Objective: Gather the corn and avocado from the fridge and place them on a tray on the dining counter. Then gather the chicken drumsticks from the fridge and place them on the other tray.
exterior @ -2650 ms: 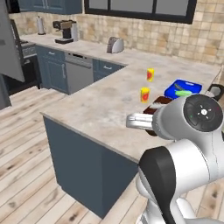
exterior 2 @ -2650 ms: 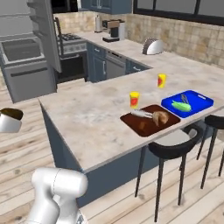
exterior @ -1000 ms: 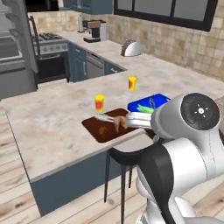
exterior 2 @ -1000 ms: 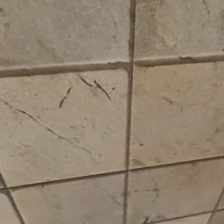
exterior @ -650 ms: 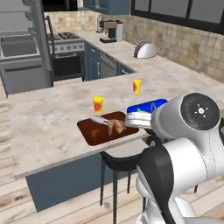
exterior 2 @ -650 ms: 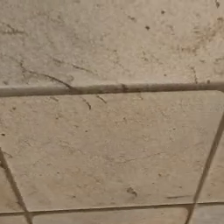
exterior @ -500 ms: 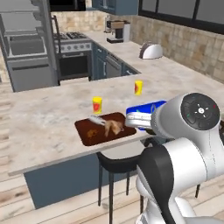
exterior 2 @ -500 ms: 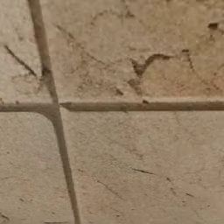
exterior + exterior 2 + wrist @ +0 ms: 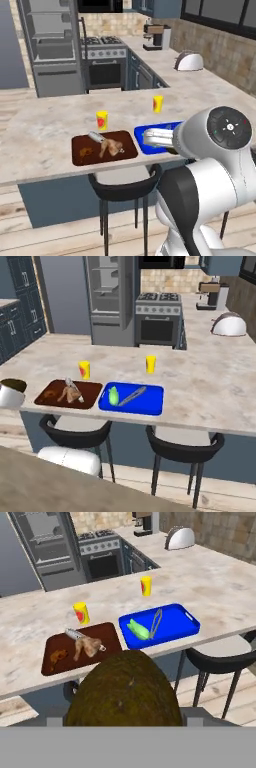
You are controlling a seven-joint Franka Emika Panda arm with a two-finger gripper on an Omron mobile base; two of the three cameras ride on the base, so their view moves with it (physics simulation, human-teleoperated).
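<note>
- Brown, rough-skinned avocado [image 9: 125, 689] is sitting close before the hand camera, held in the tool [image 9: 125, 719], whose jaws are standing wide and pinching it by its sides.
- Blue tray [image 9: 150, 403] on the table [image 9: 210, 391] is carrying the corn [image 9: 113, 395] beside a grey utensil [image 9: 132, 396]; the avocado appears destined there.
- Brown tray [image 9: 50, 397], just beside the blue one, is holding a drumstick [image 9: 67, 394], keeping meat apart.
- Two yellow cups [image 9: 84, 369] are standing behind the trays.
</note>
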